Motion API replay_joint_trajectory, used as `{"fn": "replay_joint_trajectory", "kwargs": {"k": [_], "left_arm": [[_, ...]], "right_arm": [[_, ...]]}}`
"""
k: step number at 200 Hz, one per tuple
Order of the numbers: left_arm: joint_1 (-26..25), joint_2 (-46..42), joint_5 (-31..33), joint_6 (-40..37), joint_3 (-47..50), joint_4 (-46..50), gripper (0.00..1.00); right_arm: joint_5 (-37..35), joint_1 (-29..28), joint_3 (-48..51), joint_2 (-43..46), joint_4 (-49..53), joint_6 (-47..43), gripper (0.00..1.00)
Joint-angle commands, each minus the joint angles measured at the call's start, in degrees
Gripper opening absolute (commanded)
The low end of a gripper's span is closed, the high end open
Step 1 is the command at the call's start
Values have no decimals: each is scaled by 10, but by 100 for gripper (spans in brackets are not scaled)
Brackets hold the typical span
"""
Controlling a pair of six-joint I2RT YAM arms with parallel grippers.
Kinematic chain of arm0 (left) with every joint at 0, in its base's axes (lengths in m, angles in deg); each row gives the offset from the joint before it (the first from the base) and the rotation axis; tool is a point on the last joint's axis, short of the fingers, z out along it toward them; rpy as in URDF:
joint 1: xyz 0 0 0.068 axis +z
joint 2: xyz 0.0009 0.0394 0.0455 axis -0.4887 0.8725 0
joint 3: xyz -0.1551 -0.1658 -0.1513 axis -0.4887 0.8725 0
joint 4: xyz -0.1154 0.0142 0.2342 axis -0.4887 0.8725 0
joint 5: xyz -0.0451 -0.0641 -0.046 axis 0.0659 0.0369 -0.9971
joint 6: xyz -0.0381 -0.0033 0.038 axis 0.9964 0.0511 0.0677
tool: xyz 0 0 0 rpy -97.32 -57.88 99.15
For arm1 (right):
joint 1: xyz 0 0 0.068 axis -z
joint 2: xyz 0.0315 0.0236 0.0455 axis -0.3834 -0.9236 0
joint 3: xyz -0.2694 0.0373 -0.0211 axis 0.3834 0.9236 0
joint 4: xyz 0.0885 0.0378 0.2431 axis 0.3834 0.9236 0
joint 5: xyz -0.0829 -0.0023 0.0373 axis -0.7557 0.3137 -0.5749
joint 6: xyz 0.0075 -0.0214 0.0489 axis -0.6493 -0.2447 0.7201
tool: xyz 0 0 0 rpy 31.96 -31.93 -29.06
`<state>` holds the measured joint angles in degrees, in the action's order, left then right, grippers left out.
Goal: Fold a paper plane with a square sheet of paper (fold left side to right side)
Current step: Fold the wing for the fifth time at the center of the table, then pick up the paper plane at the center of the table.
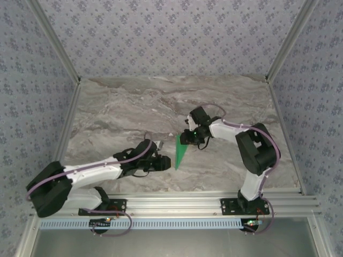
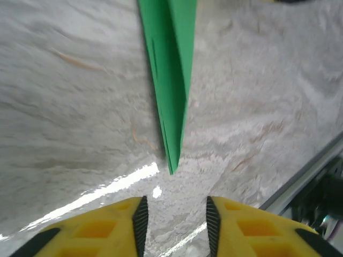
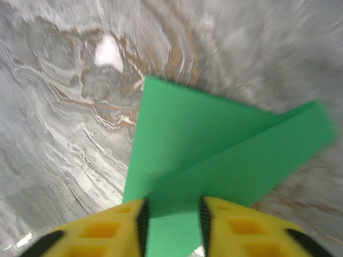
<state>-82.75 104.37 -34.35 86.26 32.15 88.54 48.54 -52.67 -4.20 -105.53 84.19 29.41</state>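
The square sheet of paper is folded into a slim green paper plane (image 1: 180, 151) lying on the marble table (image 1: 118, 118), its point toward the near edge. In the left wrist view the plane's tip (image 2: 172, 160) lies just ahead of my left gripper (image 2: 174, 206), which stands open with bare table between its fingers. My left gripper (image 1: 163, 162) sits to the left of the point. My right gripper (image 1: 187, 140) is at the plane's wide far end. In the right wrist view its jaws (image 3: 172, 209) are open, and the green folds (image 3: 214, 144) pass between them without being pinched.
An aluminium rail (image 1: 214, 201) runs along the table's near edge behind the arm bases. Patterned walls (image 1: 171, 37) close off the back and both sides. Bare marble stretches across the far half of the table.
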Motion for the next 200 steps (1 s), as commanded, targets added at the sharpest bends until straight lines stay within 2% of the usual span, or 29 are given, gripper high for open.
{"fn": "replay_joint_trajectory", "kwargs": {"k": [1,25,59,85,102,134,143,183,200], "left_arm": [[5,-38,105,-7,-19,91,45],[7,-55,173,-2,-32,125,49],[9,-50,196,-5,-48,137,51],[9,-47,195,-3,-49,137,51],[9,-46,195,0,-47,138,52],[9,-45,198,1,-49,143,52],[9,-46,201,0,-51,146,52],[9,-54,229,-7,-72,180,54],[9,-64,242,-12,-79,192,56]], "right_arm": [[-106,-14,-25,71,56,-10,47],[-188,-54,-24,94,101,11,57],[-255,-111,-21,72,130,74,64],[-243,-118,8,52,101,112,63],[-222,-123,21,45,81,125,51],[-181,-128,21,64,76,141,15],[-167,-131,23,85,67,139,9],[-68,-122,50,174,15,95,1],[-6,-101,92,199,-51,100,1]]}}
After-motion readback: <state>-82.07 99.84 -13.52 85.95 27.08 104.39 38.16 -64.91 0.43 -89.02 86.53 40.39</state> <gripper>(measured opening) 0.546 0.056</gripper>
